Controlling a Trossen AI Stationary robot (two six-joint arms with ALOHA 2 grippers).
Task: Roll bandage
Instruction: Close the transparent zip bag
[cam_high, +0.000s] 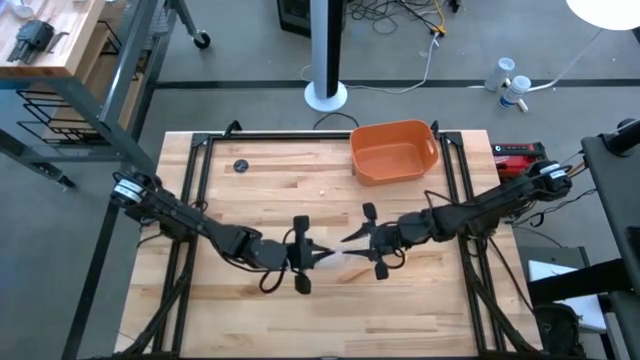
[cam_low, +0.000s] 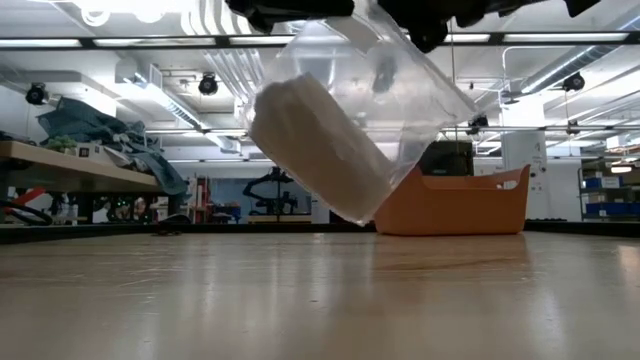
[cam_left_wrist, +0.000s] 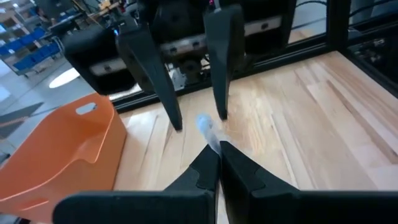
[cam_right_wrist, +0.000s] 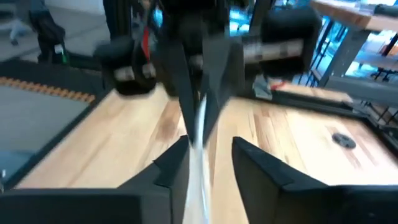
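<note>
The bandage (cam_low: 315, 150) is a white roll inside a clear plastic wrapper (cam_low: 405, 95). The wrapper hangs tilted above the middle of the table, clear of the wood. In the high view the packet (cam_high: 333, 258) shows between my two grippers. My left gripper (cam_left_wrist: 217, 163) is shut on the wrapper. My right gripper (cam_right_wrist: 211, 163) faces it from the right and is open. Its fingers (cam_left_wrist: 221, 112) stand on either side of the wrapper's other end. My left gripper pinches a thin end of the clear wrapper (cam_left_wrist: 209, 135) between its two shut fingertips. It comes nearly level from the table's left. The packet hangs below and beyond the fingers, tilted and clear of the table. My right gripper: the wrapper (cam_right_wrist: 198, 155) runs between its open fingers, and I cannot tell whether they touch it.
An orange tub (cam_high: 393, 150) stands at the far right of the table. A small black disc (cam_high: 240, 166) lies at the far left. Black frame rails (cam_high: 190, 190) run along the table's sides. Bare wood lies near the front edge.
</note>
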